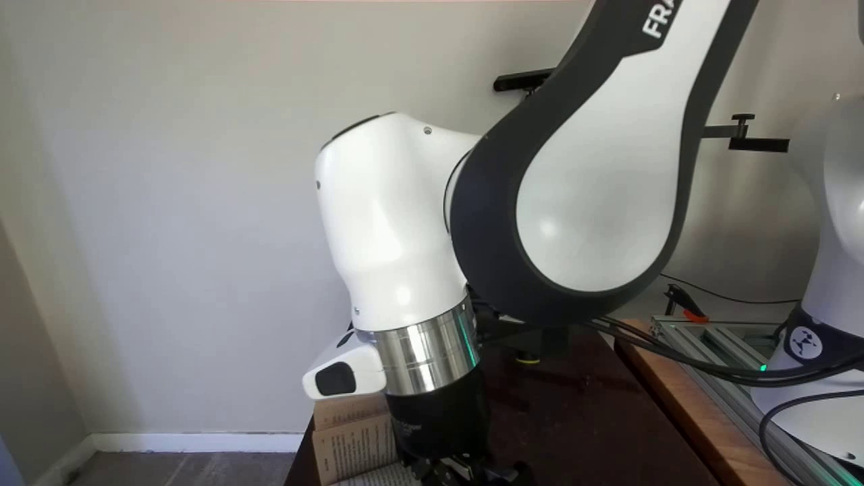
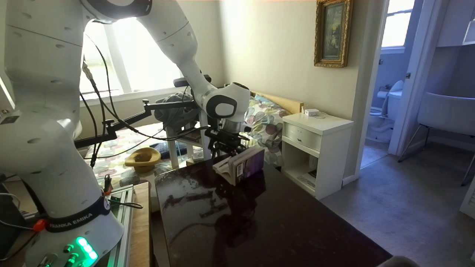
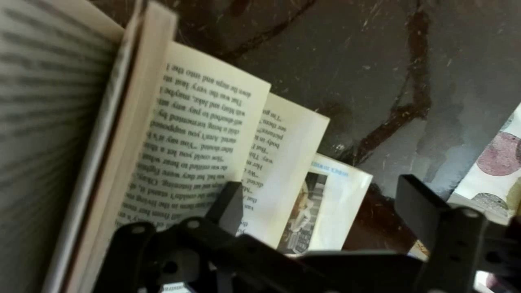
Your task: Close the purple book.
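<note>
Gaping open, purple book [image 2: 250,164]: wrist view alone shows printed photo [image 3: 302,215]

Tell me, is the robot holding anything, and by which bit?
Nothing: the end effector is open, and table shows between one of its fingers and the book's pages.
</note>
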